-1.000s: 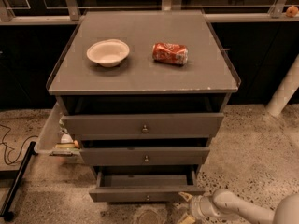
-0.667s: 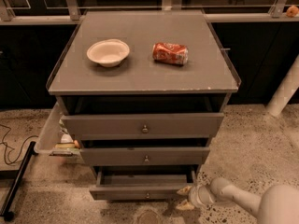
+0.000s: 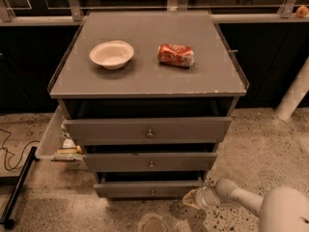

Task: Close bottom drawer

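The bottom drawer (image 3: 130,188), standing slightly out with its long front running left-right, lies just left of the gripper (image 3: 195,198), low by its right front corner; whether that gripper is open I cannot tell.

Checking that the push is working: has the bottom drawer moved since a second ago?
Yes. The bottom drawer has slid inward: its front now sticks out less beyond the middle drawer. The gripper is by its right front corner.
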Controlling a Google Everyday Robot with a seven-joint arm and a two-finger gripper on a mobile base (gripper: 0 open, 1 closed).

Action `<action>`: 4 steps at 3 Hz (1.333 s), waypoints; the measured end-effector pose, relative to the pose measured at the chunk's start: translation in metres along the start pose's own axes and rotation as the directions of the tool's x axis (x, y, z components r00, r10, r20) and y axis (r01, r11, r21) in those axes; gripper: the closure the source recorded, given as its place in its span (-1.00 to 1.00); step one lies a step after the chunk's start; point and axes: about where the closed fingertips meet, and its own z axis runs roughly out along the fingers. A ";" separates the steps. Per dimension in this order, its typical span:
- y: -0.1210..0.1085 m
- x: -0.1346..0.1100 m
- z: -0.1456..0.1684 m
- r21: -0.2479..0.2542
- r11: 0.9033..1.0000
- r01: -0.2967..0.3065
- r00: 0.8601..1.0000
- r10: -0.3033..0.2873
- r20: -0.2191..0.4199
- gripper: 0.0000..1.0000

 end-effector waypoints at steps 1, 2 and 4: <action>0.000 0.000 0.000 0.000 1.000 0.000 1.000 0.000 0.000 -0.23; 0.000 0.000 0.000 0.000 1.000 0.000 1.000 0.000 0.000 -0.70; -0.026 -0.007 0.017 0.020 1.000 0.022 0.999 -0.022 -0.027 -1.00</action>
